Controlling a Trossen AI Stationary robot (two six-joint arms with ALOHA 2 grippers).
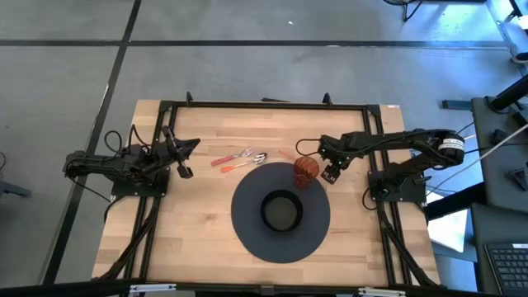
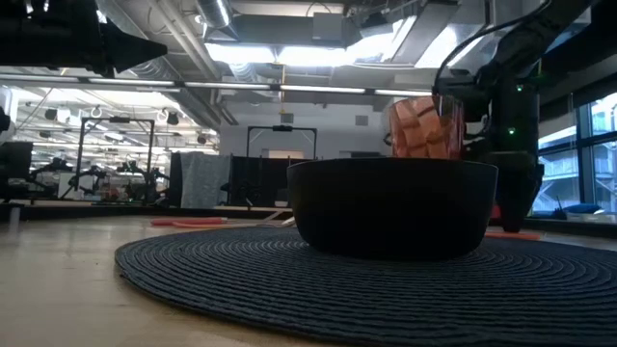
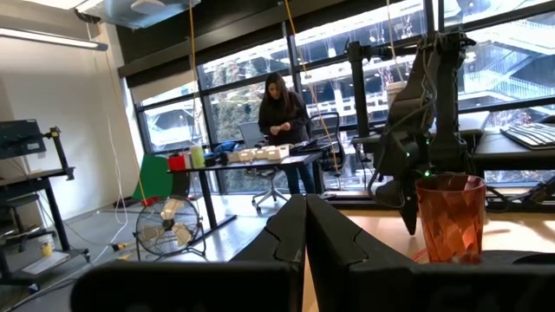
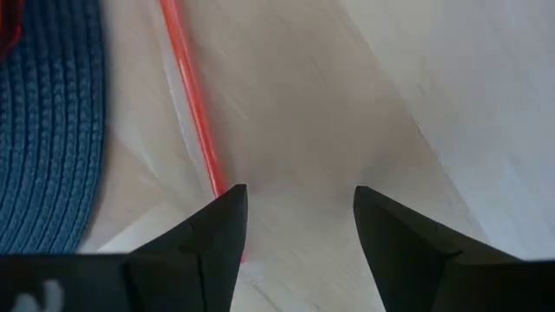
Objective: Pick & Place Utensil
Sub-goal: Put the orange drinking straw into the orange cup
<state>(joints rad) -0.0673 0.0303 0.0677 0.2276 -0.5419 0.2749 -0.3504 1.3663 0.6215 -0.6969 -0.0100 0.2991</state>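
Right pincer (image 1: 327, 165) poised open above an orange-handled utensil (image 4: 192, 104) on the tabletop (image 1: 198, 231).

The right pincer's fingers (image 4: 208, 230) stand wide apart, pointing down at the bare wood just beside the round dark placemat (image 1: 280, 213) and the orange faceted cup (image 1: 306, 170) on its rim; the slim orange handle lies close against one finger, outside the gap and not gripped. Two more utensils (image 1: 239, 158) lie close together, between the arms. A black bowl (image 1: 280, 210) sits at mat centre. The left pincer (image 1: 183, 158) is closed, empty, at the left.
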